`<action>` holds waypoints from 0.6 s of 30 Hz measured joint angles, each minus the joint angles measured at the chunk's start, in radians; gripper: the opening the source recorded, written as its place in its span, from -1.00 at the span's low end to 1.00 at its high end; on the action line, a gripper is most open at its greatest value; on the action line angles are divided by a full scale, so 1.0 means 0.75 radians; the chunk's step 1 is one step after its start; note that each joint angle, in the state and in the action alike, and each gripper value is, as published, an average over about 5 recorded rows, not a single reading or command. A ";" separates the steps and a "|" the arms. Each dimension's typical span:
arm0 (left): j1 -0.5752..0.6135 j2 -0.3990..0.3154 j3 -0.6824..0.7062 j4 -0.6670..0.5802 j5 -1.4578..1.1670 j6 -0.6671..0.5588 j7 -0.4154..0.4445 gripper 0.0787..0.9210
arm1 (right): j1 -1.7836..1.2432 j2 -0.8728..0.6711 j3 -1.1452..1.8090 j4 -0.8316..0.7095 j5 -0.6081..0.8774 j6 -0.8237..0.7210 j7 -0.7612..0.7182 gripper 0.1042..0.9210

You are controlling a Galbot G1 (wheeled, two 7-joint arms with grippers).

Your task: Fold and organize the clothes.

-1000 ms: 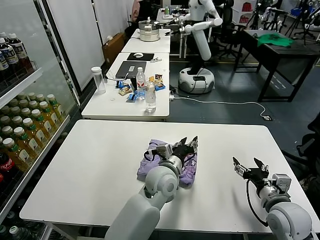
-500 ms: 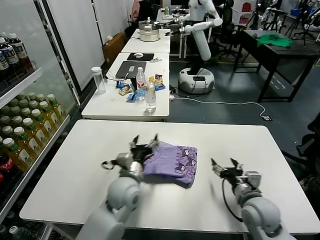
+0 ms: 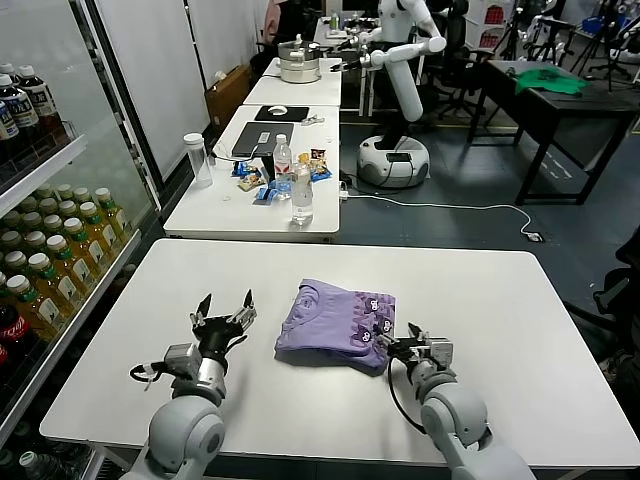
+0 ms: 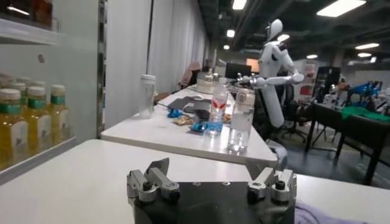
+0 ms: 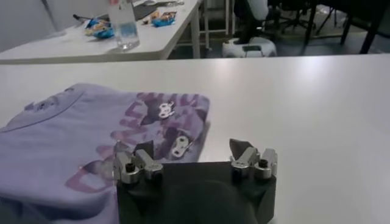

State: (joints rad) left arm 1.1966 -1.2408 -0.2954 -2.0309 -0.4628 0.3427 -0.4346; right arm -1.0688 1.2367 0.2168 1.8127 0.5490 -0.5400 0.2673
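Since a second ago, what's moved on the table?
The left pincer let go of the lavender T-shirt and drew back to its left, open and empty. The right pincer slid in to the shirt's right edge, open. The shirt now lies flatter, folded. The white table is unchanged.

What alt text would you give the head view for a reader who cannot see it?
A folded lavender T-shirt lies on a white table, and neither arm holds it. The right tool is open at the shirt's near right corner, and the left tool is open, off to the shirt's left. Behind stands a table with bottles, and at the left a drinks shelf.
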 measured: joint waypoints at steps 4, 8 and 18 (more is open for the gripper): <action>0.037 0.006 -0.015 -0.022 0.014 -0.004 0.001 0.77 | 0.020 0.010 -0.020 -0.033 0.003 0.007 -0.003 0.39; 0.058 0.011 -0.026 -0.036 0.024 -0.006 0.001 0.77 | 0.043 0.012 -0.030 -0.063 0.009 0.016 -0.007 0.12; 0.090 0.029 -0.046 -0.048 0.033 -0.009 0.005 0.77 | 0.124 -0.006 -0.034 -0.146 0.023 0.032 -0.030 -0.60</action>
State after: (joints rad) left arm 1.2642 -1.2193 -0.3301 -2.0669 -0.4380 0.3356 -0.4306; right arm -0.9760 1.2323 0.1911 1.7035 0.5664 -0.5162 0.2445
